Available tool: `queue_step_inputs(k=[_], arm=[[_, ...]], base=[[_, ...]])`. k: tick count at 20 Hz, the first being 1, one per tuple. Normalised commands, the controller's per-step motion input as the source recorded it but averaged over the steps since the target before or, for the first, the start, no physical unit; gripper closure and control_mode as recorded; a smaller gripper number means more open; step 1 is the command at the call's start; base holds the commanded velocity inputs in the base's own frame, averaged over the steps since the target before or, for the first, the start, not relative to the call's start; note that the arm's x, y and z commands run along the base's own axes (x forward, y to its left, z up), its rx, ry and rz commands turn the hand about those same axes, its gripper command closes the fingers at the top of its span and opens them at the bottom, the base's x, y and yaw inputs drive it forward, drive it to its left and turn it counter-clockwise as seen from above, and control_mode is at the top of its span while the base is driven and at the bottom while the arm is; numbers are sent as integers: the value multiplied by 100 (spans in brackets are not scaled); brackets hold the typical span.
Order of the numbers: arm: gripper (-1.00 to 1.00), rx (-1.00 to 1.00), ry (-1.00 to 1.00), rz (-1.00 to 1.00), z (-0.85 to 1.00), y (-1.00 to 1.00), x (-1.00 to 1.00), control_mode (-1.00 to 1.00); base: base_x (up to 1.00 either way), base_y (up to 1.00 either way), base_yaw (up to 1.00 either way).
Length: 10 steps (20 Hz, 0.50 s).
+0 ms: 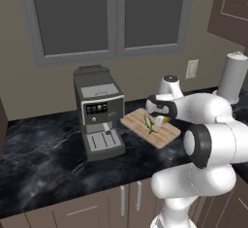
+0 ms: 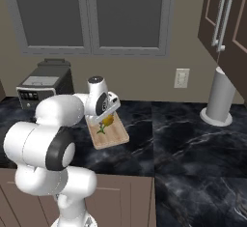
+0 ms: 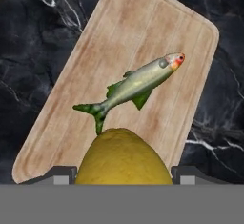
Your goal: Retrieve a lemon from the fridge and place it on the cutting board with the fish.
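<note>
Yellow and round, the lemon (image 3: 124,157) sits between the two dark tips of the claw (image 3: 124,174), which are clamped on its sides, as the hand view shows. It hangs just above the near end of the cutting board (image 3: 71,123). The fruit looks firm and light, with smooth skin that could slip, so a hold across its widest middle seems the safest.

Just beyond it the fish (image 3: 131,88) lies flat on the wood. Its long axis runs along the diagonal in the hand view, tail near the lemon and head with a reddish snout toward the far corner. The fish seems soft and slippery, so the lemon is better set down beside it.

Farther on, the dark marble worktop (image 1: 43,159) carries the board, with a coffee machine (image 1: 98,111) beside it.
</note>
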Motion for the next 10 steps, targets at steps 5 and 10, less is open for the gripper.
queue_step_inputs(k=[5, 10], arm=[[100, 0, 0, 9, -27, 2, 11, -100], [100, 0, 0, 7, -22, 0, 8, -100]], base=[[0, 0, 0], [0, 0, 0]])
